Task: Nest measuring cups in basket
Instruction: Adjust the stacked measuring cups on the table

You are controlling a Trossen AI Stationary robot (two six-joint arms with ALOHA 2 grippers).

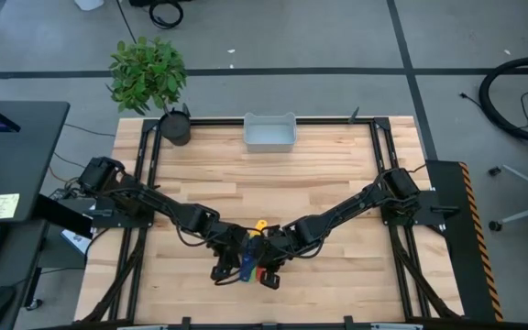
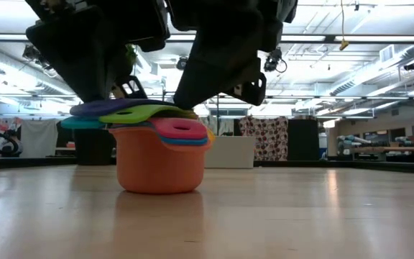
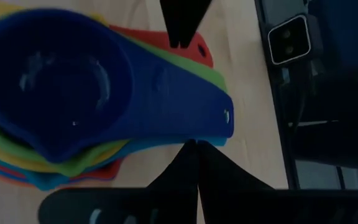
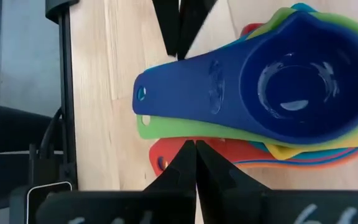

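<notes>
The measuring cups sit nested in one stack (image 2: pixel 157 162) on the table near its front edge. The orange cup (image 2: pixel 160 169) is at the bottom and the dark blue cup (image 4: pixel 291 81) on top. Most of their flat handles fan out to one side. My left gripper (image 3: pixel 194 149) and my right gripper (image 4: pixel 194 149) are both shut. They stand on opposite sides of the handle fan, tips pointing at each other. The pale basket (image 1: pixel 269 133) stands at the table's far edge, well away from both arms. My left gripper's shut fingertips meet the side edge of the blue handles (image 3: pixel 197 138), slanting down from the table's left. The stack stays on the table. My right gripper's shut fingertips meet the fan's other side, at the red handle's edge (image 4: pixel 188 144) under the green one, slanting down from the right.
A dark round pot (image 1: pixel 174 126) with a green plant stands at the far left corner, beside the basket. Bare wooden table (image 1: pixel 273 183) lies between the stack and the basket. Dark frame rails (image 1: pixel 383 165) run along the table's sides.
</notes>
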